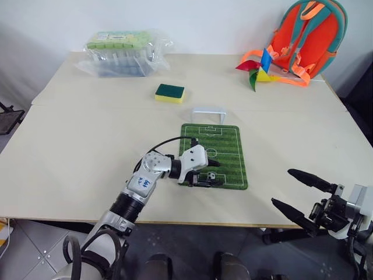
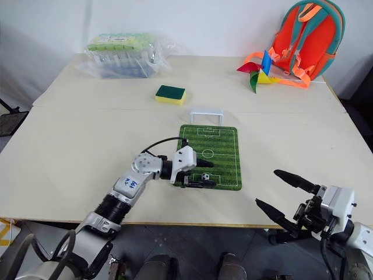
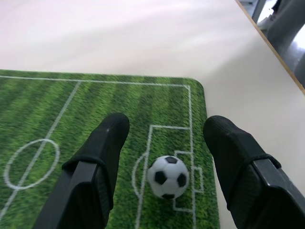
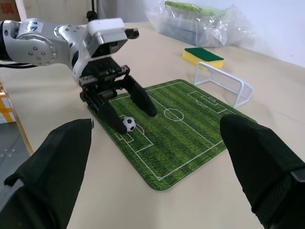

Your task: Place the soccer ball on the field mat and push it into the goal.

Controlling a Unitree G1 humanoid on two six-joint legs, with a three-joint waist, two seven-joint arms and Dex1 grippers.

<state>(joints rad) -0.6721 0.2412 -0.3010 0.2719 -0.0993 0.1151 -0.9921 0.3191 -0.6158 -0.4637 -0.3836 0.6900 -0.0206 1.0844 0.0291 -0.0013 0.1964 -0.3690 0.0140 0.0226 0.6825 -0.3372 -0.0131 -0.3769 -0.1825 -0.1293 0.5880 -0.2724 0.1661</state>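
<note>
The soccer ball [image 3: 167,176] rests on the field mat [image 1: 226,143], in the penalty area at the mat's near end. My left gripper [image 1: 217,173] hovers low over that end, open, one black finger on each side of the ball with a gap to both. The goal [image 1: 208,114] stands on the table just past the mat's far short edge, its mouth facing the mat. My right gripper [image 1: 282,186] is open and holds nothing, over the table near its front edge at the right.
A green-and-yellow sponge [image 1: 169,92] lies beyond the goal to the left. A plastic bag of packs [image 1: 125,52] sits at the back left. A colourful pinwheel [image 1: 259,67] and an orange backpack [image 1: 309,38] are at the back right.
</note>
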